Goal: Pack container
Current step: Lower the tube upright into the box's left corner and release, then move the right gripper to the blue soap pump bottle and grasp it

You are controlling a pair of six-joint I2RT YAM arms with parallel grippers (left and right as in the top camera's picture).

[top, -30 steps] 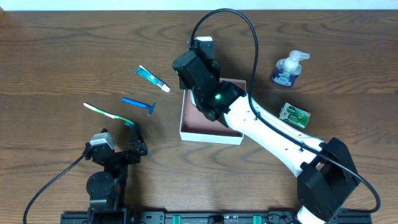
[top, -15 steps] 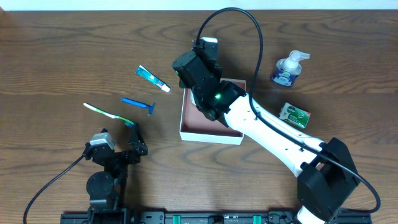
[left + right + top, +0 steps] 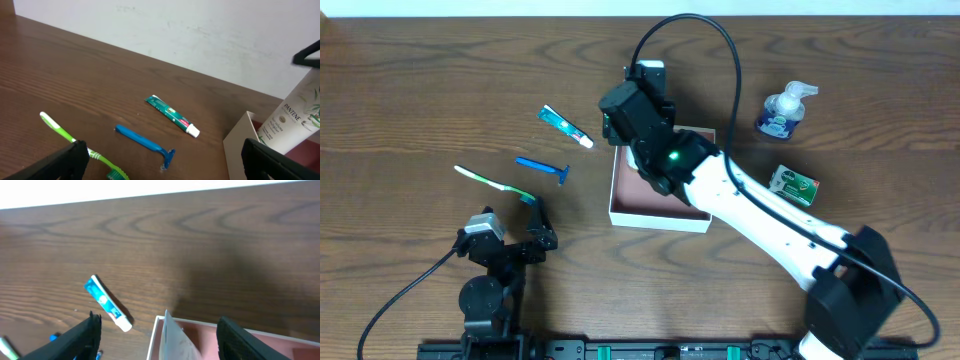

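Note:
The container, a shallow white-walled box with a reddish-brown inside, lies at mid-table and is partly covered by my right arm. A white Pantene tube stands tilted at the container's left end. In the right wrist view its flat crimped end rises from the container between the jaws, which stand well clear of it on both sides. My right gripper is open. My left gripper rests open near the front left, holding nothing.
A small toothpaste tube, a blue razor and a green-and-white toothbrush lie left of the container. A pump soap bottle and a green soap box sit to its right.
My right gripper has gone from shut to open, letting go of the white tube, which now stands in the container. Its wrist has shifted slightly. The left arm has not moved.

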